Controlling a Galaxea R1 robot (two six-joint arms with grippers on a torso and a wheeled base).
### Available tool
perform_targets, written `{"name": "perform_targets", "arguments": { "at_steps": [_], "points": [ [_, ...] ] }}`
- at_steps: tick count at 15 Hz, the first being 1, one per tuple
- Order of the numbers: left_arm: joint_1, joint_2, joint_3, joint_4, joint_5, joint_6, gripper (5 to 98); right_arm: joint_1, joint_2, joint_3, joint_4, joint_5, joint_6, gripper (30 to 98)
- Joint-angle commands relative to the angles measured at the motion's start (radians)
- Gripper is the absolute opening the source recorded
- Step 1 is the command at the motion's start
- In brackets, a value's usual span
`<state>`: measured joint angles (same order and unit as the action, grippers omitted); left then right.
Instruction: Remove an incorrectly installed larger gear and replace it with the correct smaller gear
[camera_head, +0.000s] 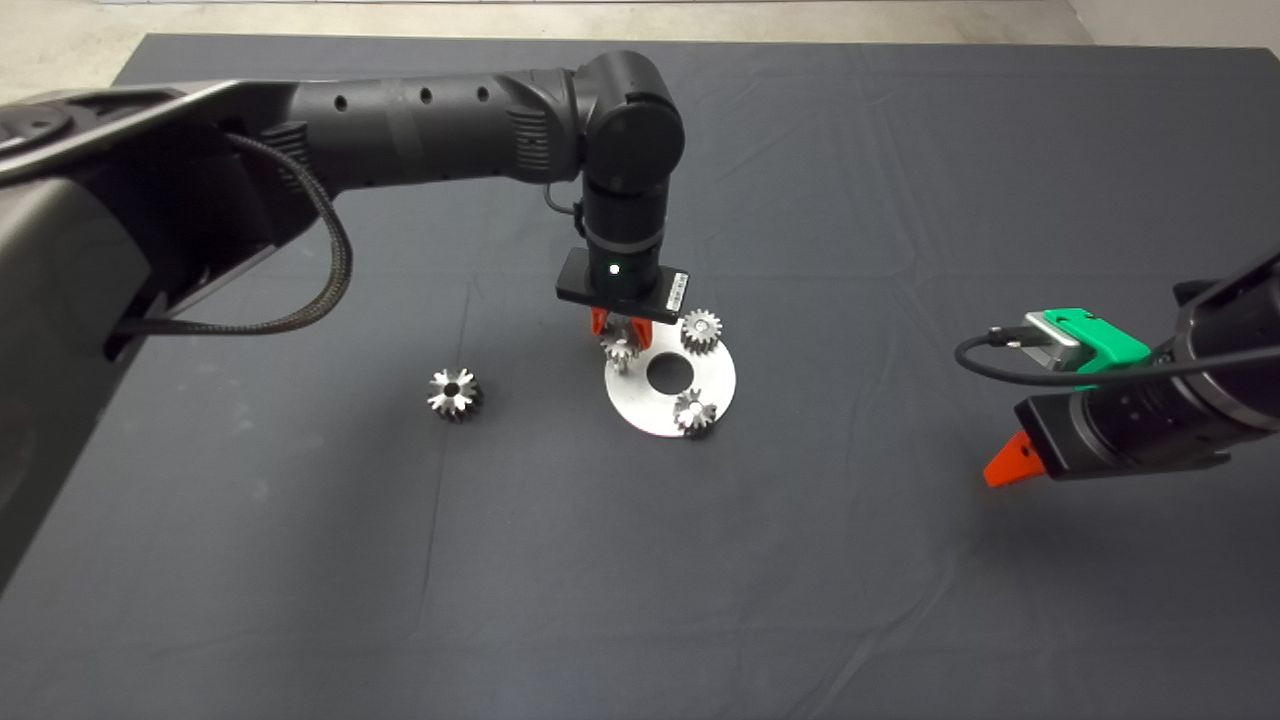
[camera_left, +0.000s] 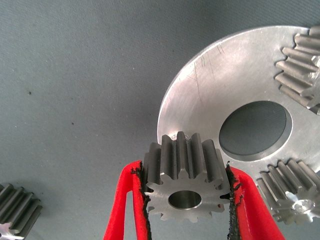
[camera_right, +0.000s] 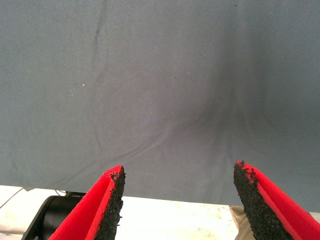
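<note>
The right gripper (camera_head: 1003, 467) hangs parked at the right edge, its red fingers (camera_right: 107, 207) spread wide over bare dark mat (camera_head: 900, 200). Left of centre, the larger, star-toothed silver gear (camera_head: 455, 394) lies alone on the mat. Farther in, the left gripper (camera_head: 620, 335) clamps a small fine-toothed silver gear (camera_left: 185, 182) at the left rim of the round silver plate with a centre hole (camera_head: 640, 405), which carries two similar small gears (camera_head: 701, 330).

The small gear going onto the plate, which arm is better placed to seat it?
Left. The left gripper already clamps the small gear right at the plate edge. The right gripper is open, holds nothing and sits far off to the side.
</note>
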<state>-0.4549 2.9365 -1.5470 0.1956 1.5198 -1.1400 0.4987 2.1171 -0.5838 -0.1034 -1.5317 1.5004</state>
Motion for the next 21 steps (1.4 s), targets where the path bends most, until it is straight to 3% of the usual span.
{"name": "perform_targets", "arguments": {
  "at_steps": [1,4,9,21],
  "points": [
    [-0.024,-0.006,0.006,-0.062,0.043,-0.006,23.3,0.017,0.002,-0.005,0.030,-0.126,-0.002,58.4],
    [-0.024,-0.003,0.013,-0.110,0.043,-0.009,23.4,0.017,0.002,-0.017,0.028,-0.126,-0.005,58.4],
    [-0.024,0.000,0.013,-0.111,0.042,-0.020,23.2,0.020,0.002,-0.016,0.030,-0.126,-0.011,58.4],
    [-0.022,0.004,-0.027,-0.045,0.023,-0.020,23.2,0.021,0.004,-0.011,0.033,-0.126,-0.011,58.4]
  ]
}}
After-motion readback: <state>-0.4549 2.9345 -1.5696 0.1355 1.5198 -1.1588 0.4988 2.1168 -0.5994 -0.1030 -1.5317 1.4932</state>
